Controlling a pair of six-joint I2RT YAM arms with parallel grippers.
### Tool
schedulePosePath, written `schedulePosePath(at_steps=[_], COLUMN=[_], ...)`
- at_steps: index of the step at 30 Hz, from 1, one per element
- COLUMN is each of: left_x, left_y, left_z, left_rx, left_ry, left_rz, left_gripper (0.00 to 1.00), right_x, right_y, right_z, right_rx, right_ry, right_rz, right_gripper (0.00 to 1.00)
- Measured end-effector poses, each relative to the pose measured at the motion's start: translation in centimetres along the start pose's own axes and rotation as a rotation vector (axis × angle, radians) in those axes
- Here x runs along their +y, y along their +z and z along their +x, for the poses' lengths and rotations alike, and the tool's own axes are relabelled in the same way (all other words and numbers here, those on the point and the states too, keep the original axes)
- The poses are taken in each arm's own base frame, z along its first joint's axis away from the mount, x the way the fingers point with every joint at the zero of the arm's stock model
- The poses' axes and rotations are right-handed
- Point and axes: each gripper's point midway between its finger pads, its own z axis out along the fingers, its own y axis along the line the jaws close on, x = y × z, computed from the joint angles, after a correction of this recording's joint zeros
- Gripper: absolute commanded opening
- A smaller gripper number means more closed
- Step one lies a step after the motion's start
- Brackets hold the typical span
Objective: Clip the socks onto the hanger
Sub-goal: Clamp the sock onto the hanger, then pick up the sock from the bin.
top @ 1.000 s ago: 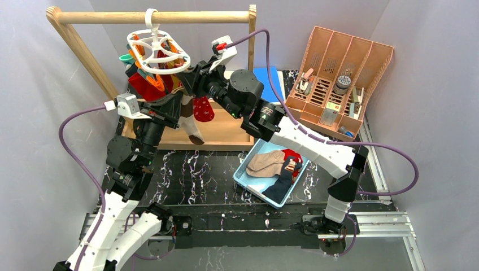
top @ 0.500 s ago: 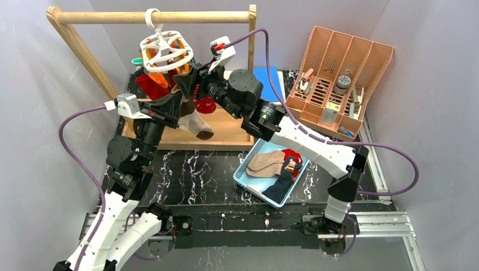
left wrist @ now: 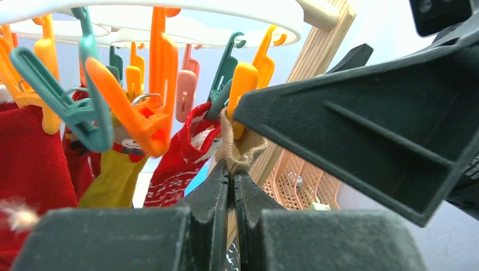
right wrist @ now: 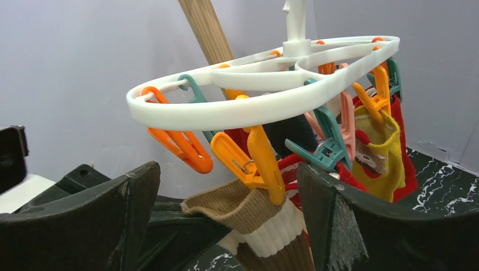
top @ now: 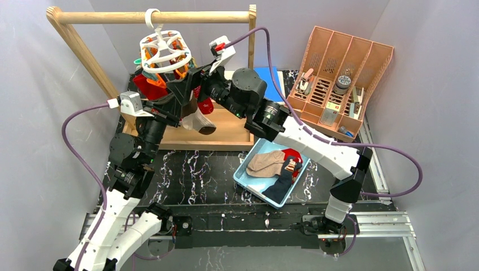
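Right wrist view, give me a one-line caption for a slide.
Open right gripper flanking a tan sock held by an orange clip under the white hanger.

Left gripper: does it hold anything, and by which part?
Yes. The left gripper is shut on the tan sock, pinching its cuff edge just under the orange clip that grips the same cuff.

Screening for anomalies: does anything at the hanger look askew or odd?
Only the tan sock: an orange clip on the hanger bites just one bunched corner of its cuff, so it hangs lopsided. Nothing looks spilled or damaged.
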Motion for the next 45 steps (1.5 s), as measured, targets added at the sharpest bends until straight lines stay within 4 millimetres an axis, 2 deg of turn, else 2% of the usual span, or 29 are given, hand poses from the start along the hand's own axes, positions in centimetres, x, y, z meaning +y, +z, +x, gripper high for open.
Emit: schedulePosePath(at_steps=[5,9,12,16,20,23,26,31,34,40,45], left_x=[0.0,0.0,0.0,0.1,-0.1,-0.2,-0.5,-0.8,-0.9,-1.2,-1.1], left_y=[0.0,0.1,0.3,0.4,0.5,0.7,0.9,1.0,0.9,-0.3,-3.1], left_z=[0.0,0.1,0.2,0.3,0.4,0.7,0.8,0.6,0.5,0.1,-0.7], left_rx=[0.001,0.004,0.007,0.009,0.015,0.022,0.025,0.016,0.012,0.015,0.019], left_ry=[0.000,0.000,0.001,0.000,-0.002,-0.009,-0.019,-0.032,-0.038,-0.031,0.000], left_rz=[-0.001,-0.001,-0.002,-0.003,0.004,0.014,0.025,0.039,0.047,0.058,0.056], left_gripper=[0.00,0.00,0.00,0.00,0.12,0.24,0.37,0.72,0.97,0.98,0.98], right_x=[0.7,1.2,1.3,0.6,-0.6,-2.3,-4.2,-7.2,-8.3,-9.5,-10.5], right_y=[-0.9,-2.3,-4.0,-7.0,-9.9,-12.2,-13.9,-16.2,-17.3,-19.2,-20.6], right_z=[-1.2,-3.0,-4.4,-5.2,-5.1,-3.8,-1.8,2.0,2.9,2.7,2.8], right_rx=[-0.006,-0.020,-0.036,-0.043,-0.043,-0.023,0.014,0.103,0.133,0.149,0.157], right_ry=[0.013,0.022,0.019,-0.008,-0.042,-0.078,-0.106,-0.152,-0.168,-0.186,-0.197], right_rz=[-0.021,-0.034,-0.034,-0.013,0.021,0.074,0.135,0.233,0.277,0.334,0.385], right_gripper=[0.98,0.98,0.98,0.98,0.98,0.98,0.98,0.98,0.98,0.98,0.98])
